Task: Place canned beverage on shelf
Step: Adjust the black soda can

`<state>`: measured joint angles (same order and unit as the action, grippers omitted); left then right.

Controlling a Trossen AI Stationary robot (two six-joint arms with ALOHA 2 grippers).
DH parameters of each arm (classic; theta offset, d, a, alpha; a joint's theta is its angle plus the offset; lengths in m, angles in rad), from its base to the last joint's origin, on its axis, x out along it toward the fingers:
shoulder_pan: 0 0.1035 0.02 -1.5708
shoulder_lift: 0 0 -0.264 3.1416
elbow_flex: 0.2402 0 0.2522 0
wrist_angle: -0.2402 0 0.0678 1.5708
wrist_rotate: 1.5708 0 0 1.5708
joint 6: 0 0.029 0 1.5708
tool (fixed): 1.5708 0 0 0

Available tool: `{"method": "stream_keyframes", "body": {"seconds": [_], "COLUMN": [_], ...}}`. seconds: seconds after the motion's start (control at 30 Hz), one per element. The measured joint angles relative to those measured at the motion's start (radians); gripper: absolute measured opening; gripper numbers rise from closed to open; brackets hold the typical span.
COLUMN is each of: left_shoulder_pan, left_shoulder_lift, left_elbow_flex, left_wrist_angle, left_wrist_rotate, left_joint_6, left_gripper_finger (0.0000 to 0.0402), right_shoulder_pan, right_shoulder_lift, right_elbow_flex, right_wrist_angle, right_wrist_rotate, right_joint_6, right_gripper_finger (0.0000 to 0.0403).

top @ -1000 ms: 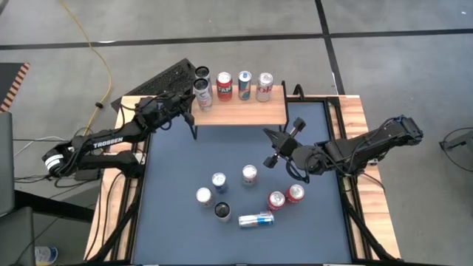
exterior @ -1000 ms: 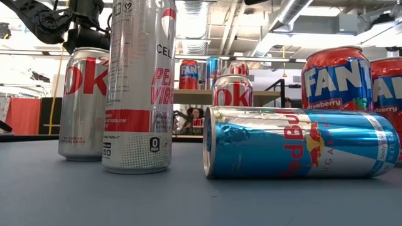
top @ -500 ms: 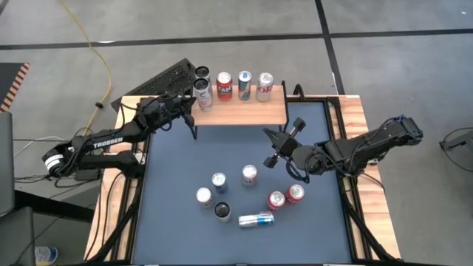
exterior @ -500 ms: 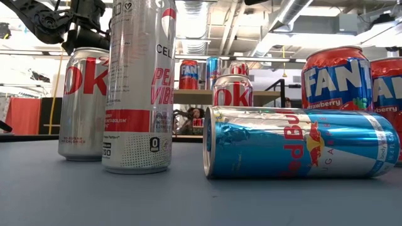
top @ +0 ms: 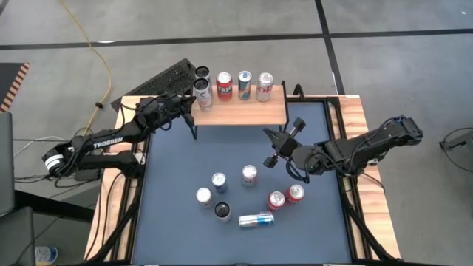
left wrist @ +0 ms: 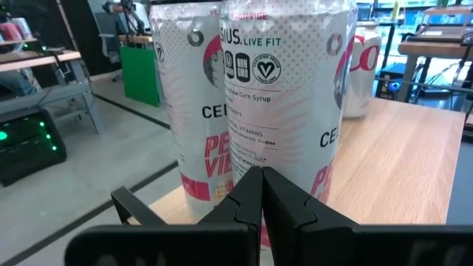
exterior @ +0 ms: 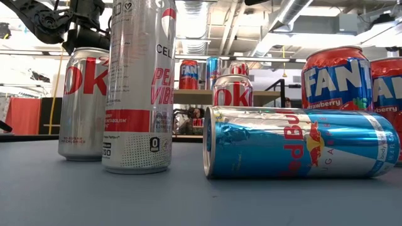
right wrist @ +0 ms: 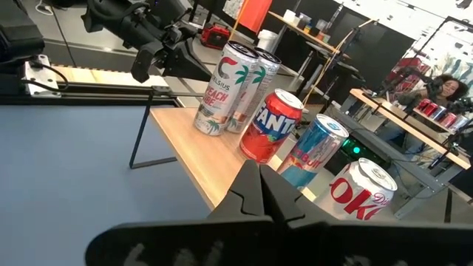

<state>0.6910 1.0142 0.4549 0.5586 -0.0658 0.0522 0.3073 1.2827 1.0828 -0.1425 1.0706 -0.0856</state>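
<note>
The shelf (top: pixel 244 111) stands at the table's far edge, its light-wood top on thin black legs. On it stand two tall Celsius cans (top: pixel 201 92), a Fanta can (top: pixel 225 86), a Red Bull can (top: pixel 244 86) and a Diet Coke can (top: pixel 264 86). My left gripper (top: pixel 189 103) is shut and level at the shelf's left end, right in front of a Celsius can (left wrist: pixel 288 96). My right gripper (top: pixel 272 140) is shut and hangs over the table's middle, pointing toward the shelf (right wrist: pixel 199 162) and holding nothing. My left gripper has its shut fingertips (left wrist: pixel 251 185) level against the lower side of the Celsius can (left wrist: pixel 295 170), coming from the table's left. I cannot tell whether they touch it. The can stands upright on the shelf top.
Several cans stand on the dark mat (top: pixel 177 222) near the front: Diet Coke cans (top: pixel 250 175), two red cans (top: pixel 285 196), a black-topped tall can (top: pixel 222 210), and a Red Bull can (top: pixel 256 219) lying on its side. A black box-like machine stands on the floor behind the shelf's left end.
</note>
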Motion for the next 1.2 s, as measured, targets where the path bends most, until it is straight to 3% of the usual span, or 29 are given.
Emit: {"method": "stream_keyframes", "body": {"seconds": [0.63, 0.87, 1.07, 1.2], "left_shoulder_pan": [-0.001, -0.023, -0.100, -0.173], "left_shoulder_lift": [-0.001, -0.109, -0.274, -0.371], "left_elbow_flex": [0.000, 0.020, 0.084, 0.105], "left_wrist_angle": [0.016, -0.161, -0.486, -0.566], "left_wrist_rotate": [0.030, 0.101, 0.298, 0.453], "left_joint_6": [-0.011, -0.077, -0.102, -0.133], "left_gripper_finger": [0.0000, 0.0000, 0.0000, 0.0000], "right_shoulder_pan": [-0.002, 0.007, 0.008, 0.007], "right_shoulder_lift": [0.000, 0.000, 0.000, 0.000], "right_elbow_flex": [0.000, 0.000, 0.000, 0.000], "right_wrist_angle": [0.000, -0.031, -0.048, -0.111], "right_wrist_rotate": [0.000, -0.075, -0.221, -0.320], "right_joint_6": [0.000, 0.007, 0.007, 0.021], "right_gripper_finger": [0.0000, 0.0000, 0.0003, 0.0041]}}
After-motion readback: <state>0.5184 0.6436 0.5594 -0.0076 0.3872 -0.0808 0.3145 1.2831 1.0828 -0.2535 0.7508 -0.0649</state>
